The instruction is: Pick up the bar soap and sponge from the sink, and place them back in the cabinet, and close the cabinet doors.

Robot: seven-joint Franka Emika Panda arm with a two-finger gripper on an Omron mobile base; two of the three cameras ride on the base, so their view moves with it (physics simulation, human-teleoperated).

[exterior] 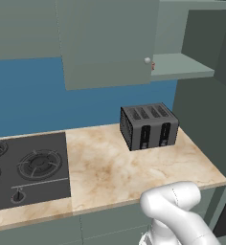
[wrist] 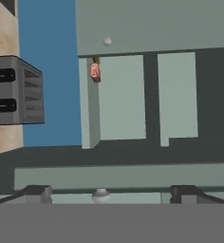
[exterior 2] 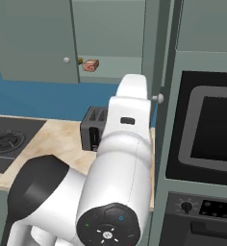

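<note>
In the left base view we see the cabinet (exterior: 184,64) open at two o'clock, its left door (exterior: 107,43) shut, with a pale knob (exterior: 147,60) near its lower edge. A sliver of the bar soap (exterior: 153,66) peeks past that door's edge, resting on the shelf. A dark toaster (exterior: 149,126) stands on the marble counter (exterior: 115,172) at center, and a black stovetop (exterior: 26,167) lies at eight o'clock.

In the right base view the bar soap (exterior 2: 91,65) sits on the cabinet shelf at eleven o'clock, with a small dark yellow-brown bit, likely the sponge (exterior 2: 80,60), just beside it and mostly hidden by the door. The arm rises at center, and an oven (exterior 2: 207,139) fills three o'clock.

In the hand view, which is rolled sideways, the gripper (wrist: 107,193) sits at six o'clock with its fingers (wrist: 35,192) spread wide apart, holding nothing. The other door's knob (wrist: 100,195) lies between them, close up. The bar soap (wrist: 95,71) shows at eleven o'clock on the shelf.
</note>
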